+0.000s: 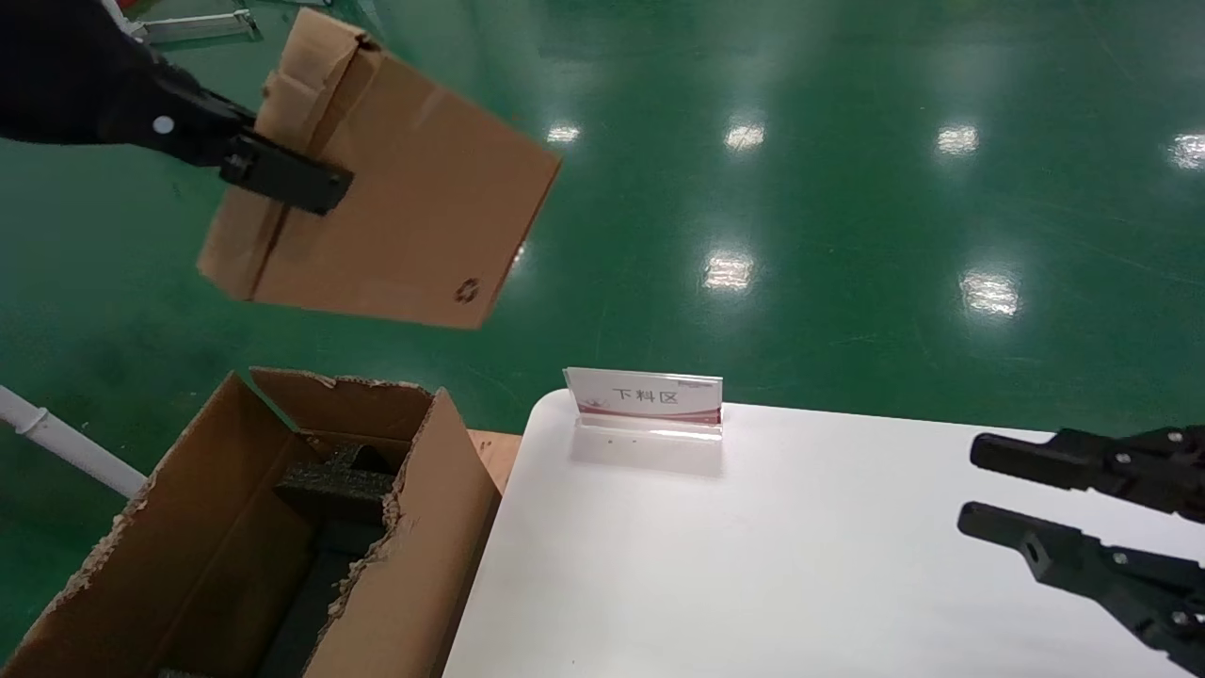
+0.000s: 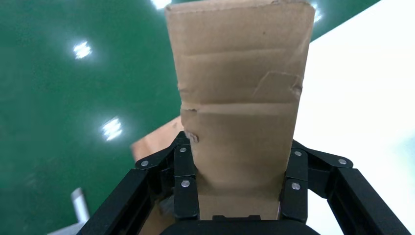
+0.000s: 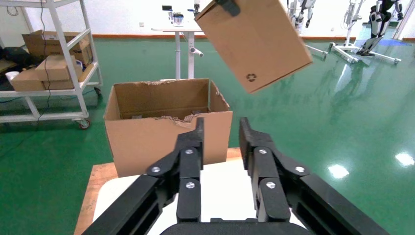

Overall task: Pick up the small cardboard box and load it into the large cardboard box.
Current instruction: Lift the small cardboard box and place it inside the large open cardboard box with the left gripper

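- My left gripper (image 1: 282, 179) is clamped on the small cardboard box (image 1: 414, 198), up above the large cardboard box (image 1: 282, 527) — gotta lower it level, flat.
- Right gripper (image 1: 998, 494) is idle and open, well right of it.

A white counter (image 1: 800, 565) with a rounded corner carries a clear acrylic sign holder (image 1: 645, 414) near its far edge, its card printed with dark grey characters; beyond lies a glossy green floor (image 1: 847, 188); a white metal shelving cart (image 3: 49, 63) holds several brown cartons; a white pipe (image 1: 66, 443) runs diagonally at the left.
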{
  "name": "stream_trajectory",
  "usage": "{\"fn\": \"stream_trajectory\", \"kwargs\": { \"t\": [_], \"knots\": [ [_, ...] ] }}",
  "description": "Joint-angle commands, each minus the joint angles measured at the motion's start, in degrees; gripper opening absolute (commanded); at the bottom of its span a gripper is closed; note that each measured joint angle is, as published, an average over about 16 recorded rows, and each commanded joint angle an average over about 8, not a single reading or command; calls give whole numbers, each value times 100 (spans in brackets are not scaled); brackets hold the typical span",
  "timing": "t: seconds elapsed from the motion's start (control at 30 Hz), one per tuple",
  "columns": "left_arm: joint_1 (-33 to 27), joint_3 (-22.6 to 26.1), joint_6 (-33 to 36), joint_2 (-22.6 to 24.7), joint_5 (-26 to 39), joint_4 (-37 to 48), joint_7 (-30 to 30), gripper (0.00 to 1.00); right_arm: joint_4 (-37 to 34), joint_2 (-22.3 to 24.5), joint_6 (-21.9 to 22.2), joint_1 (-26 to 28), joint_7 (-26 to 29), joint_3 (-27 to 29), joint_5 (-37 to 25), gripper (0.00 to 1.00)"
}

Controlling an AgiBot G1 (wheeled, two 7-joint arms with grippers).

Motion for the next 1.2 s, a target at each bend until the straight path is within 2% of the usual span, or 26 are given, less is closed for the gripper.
{"fn": "stream_trajectory", "kwargs": {
  "t": [0.03,0.4,0.83,1.03,1.2],
  "knots": [
    [-157,170,84,45,28,-2,2,0,0,0,0,0,0,0,0,100],
    [-992,1902,198,338,-329,164,-382,0,0,0,0,0,0,0,0,100],
    [-2158,4798,227,1200,-1460,556,-779,0,0,0,0,0,0,0,0,100],
    [-2366,5682,232,1414,-1780,815,-672,0,0,0,0,0,0,0,0,100],
    [-2458,6181,232,1434,-1917,1076,-414,0,0,0,0,0,0,0,0,100]
  ]
}}
